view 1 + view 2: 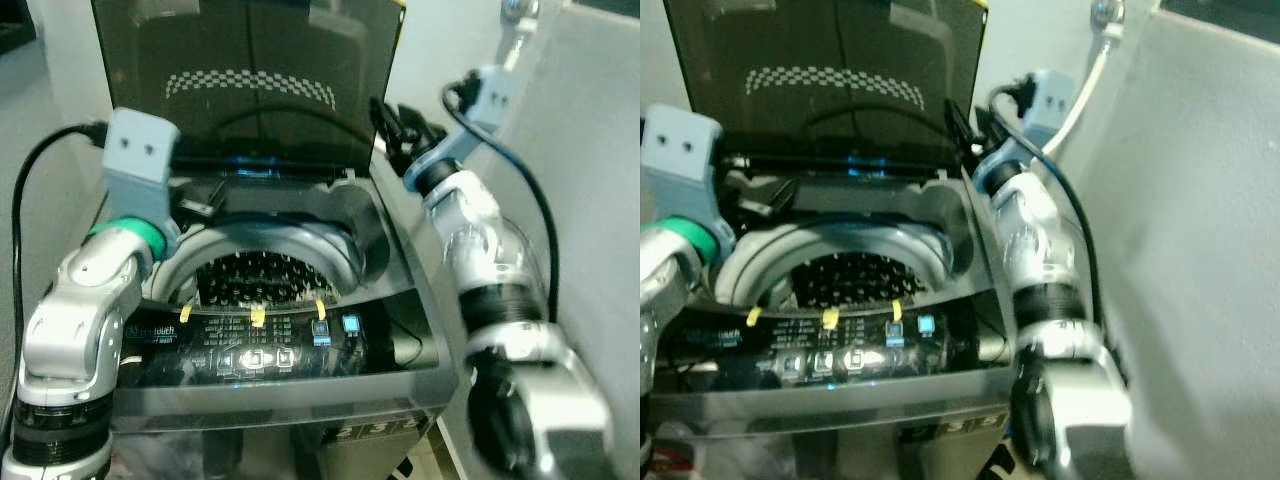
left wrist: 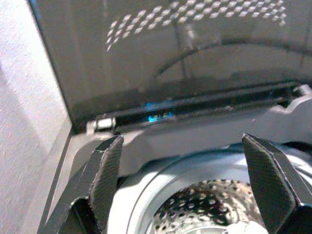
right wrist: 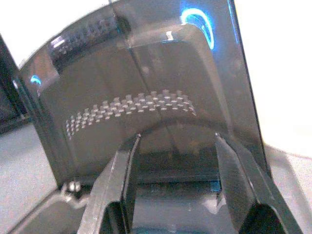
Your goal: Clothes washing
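Standing open at centre: grey top-loading washing machine point(image 1: 300, 400), dark tinted lid point(image 1: 250, 80) raised upright, perforated steel drum point(image 1: 265, 280) showing below. Hovering over the tub's left rim: left gripper point(image 2: 180, 161), fingers spread wide, gripping nothing. Reaching toward the lid's right edge: right gripper point(image 3: 175, 165), fingers parted, empty.

Both head views look forward and down onto the open top-loading washing machine point(image 1: 300, 330) at close range, sharing its raised lid point(image 1: 250, 80), drum point(image 1: 260, 275) and control panel point(image 1: 270, 350). The left wrist view faces along the left gripper point(image 2: 180, 170), fingers spread, low over the drum rim toward the lid hinge. The right wrist view faces along the right gripper point(image 3: 175, 170), fingers apart, toward the lid's inner face. Both wrist views share the lid.
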You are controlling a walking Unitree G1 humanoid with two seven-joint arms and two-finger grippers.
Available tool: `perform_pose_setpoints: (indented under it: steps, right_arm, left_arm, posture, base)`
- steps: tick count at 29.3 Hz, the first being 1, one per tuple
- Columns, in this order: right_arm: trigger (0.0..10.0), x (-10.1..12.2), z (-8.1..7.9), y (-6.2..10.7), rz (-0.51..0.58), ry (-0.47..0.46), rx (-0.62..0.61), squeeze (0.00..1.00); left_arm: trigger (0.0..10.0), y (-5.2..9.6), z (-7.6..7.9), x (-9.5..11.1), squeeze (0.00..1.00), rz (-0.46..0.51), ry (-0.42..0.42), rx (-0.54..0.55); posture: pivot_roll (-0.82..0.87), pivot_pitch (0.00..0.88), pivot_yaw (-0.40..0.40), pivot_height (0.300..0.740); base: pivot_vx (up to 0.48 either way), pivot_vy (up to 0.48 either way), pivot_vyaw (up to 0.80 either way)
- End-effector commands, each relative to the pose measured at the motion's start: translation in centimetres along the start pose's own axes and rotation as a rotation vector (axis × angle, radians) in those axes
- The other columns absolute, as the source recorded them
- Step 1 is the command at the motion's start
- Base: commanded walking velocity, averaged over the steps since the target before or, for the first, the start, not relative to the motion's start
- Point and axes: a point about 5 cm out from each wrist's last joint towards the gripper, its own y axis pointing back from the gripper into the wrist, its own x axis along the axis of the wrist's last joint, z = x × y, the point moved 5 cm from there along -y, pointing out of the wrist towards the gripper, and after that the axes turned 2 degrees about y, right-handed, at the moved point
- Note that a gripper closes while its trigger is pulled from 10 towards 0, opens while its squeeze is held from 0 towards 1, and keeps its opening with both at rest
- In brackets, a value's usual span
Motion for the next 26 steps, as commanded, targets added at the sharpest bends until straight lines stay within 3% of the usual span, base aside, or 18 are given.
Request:
perform_pose_setpoints:
  steps: [1,5,9,26]
  right_arm:
    - [10.0,0.3,-0.6,0.0,0.003,0.018,0.018,0.00]
    - [10.0,-1.8,-1.3,1.9,-0.025,0.003,0.010,0.00]
    - [10.0,-2.5,-1.9,2.7,-0.031,0.003,-0.001,0.00]
    - [10.0,-2.6,-2.6,3.1,-0.045,0.051,-0.010,0.00]
  left_arm:
    - [10.0,0.0,0.2,-0.5,0.00,-0.005,0.000,0.004]
    - [10.0,0.2,0.4,-0.7,0.00,0.007,0.028,0.045]
    - [10.0,0.4,0.5,-1.5,0.00,-0.015,0.032,0.065]
    - [10.0,0.6,1.8,-2.3,0.00,0.007,-0.012,0.056]
  posture:
    - [0.07,0.022,0.001,0.740]
    - [0.07,0.016,-0.009,0.740]
    - [0.06,0.008,-0.026,0.740]
    - [0.05,0.000,-0.049,0.740]
  base:
    - [0.000,0.000,0.00]
    - [0.000,0.000,0.00]
    - [0.000,0.000,0.00]
    - [0.000,0.000,0.00]
